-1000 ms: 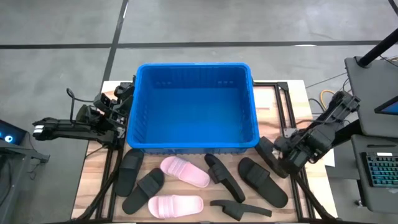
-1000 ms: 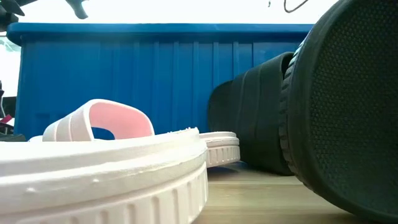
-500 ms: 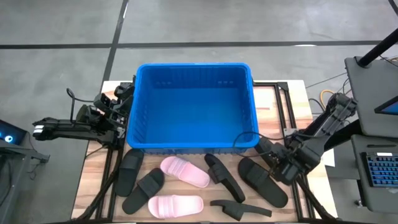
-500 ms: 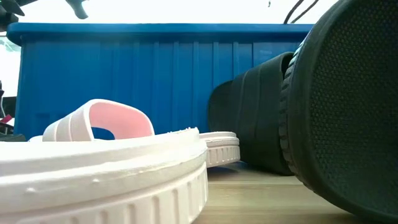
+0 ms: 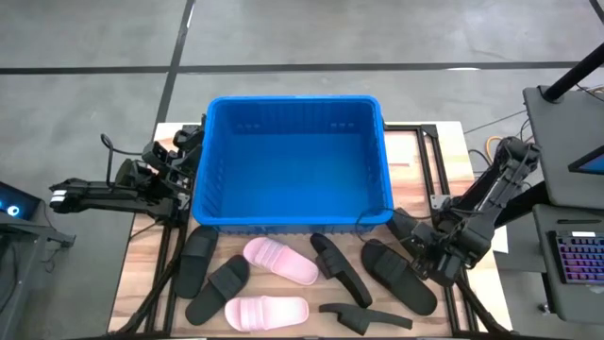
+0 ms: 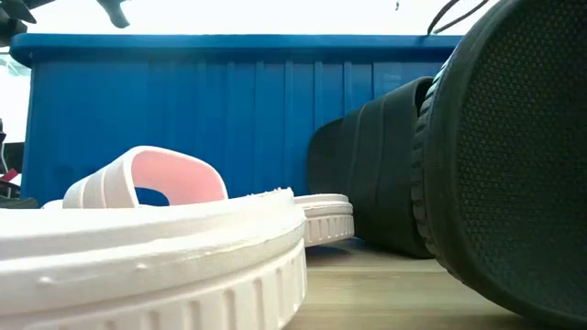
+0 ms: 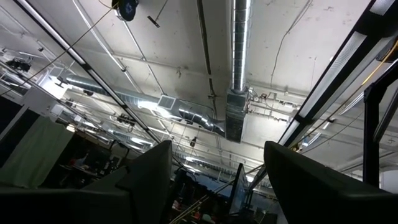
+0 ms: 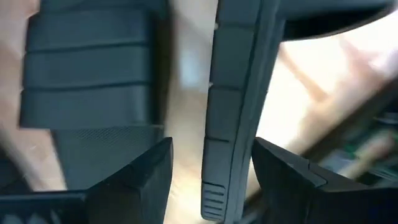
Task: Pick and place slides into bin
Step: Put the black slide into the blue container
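Observation:
The blue bin (image 5: 293, 161) stands at the table's middle, and nothing shows inside it. Several slides lie in front of it: black ones (image 5: 195, 260) (image 5: 338, 267) (image 5: 396, 274) and two pink ones (image 5: 280, 260) (image 5: 266, 312). My right gripper (image 5: 427, 257) points down, open, astride the rightmost black slide. In the right wrist view its fingers (image 8: 211, 149) stand on either side of a narrow black ribbed edge (image 8: 233, 106), with a ribbed strap (image 8: 87, 74) beside it. My left gripper (image 5: 179, 151) waits open at the bin's left side, pointing up at the ceiling (image 7: 217, 149).
Black frame rails (image 5: 436, 170) run along the table's right side beside my right arm. Another black slide (image 5: 363, 316) lies at the near edge. In the low view a pale sole (image 6: 147, 266) and a black slide (image 6: 504, 156) fill the foreground in front of the bin wall (image 6: 229, 119).
My right gripper has come down and moved toward the near edge, closing in on the rightmost black slides. The slides and the bin have stayed where they were.

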Available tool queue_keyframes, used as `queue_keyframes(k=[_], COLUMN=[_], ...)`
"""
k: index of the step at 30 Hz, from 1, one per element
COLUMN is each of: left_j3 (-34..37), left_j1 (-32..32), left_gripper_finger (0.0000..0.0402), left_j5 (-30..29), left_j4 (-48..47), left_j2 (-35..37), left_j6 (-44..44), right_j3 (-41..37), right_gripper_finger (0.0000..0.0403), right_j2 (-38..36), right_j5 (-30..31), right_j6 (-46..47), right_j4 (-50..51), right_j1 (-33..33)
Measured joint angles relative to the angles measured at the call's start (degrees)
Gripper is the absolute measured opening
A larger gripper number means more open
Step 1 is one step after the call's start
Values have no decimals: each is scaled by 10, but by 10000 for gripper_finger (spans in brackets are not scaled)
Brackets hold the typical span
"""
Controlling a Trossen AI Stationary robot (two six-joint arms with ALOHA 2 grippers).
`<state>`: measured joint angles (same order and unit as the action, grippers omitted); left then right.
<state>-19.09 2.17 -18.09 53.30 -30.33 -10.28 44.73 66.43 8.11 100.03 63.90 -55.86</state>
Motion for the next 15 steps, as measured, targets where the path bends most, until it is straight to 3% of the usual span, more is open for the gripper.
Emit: queue_keyframes(k=[15], left_j3=[0], left_j1=[0], left_gripper_finger=[240], left_j5=[0], left_j4=[-1], left_j2=[0], left_j6=[0], right_j3=[-64], right_gripper_finger=[205], right_j2=[-8], right_j5=[-1], right_j6=[35], right_j4=[-33], right_j1=[-9])
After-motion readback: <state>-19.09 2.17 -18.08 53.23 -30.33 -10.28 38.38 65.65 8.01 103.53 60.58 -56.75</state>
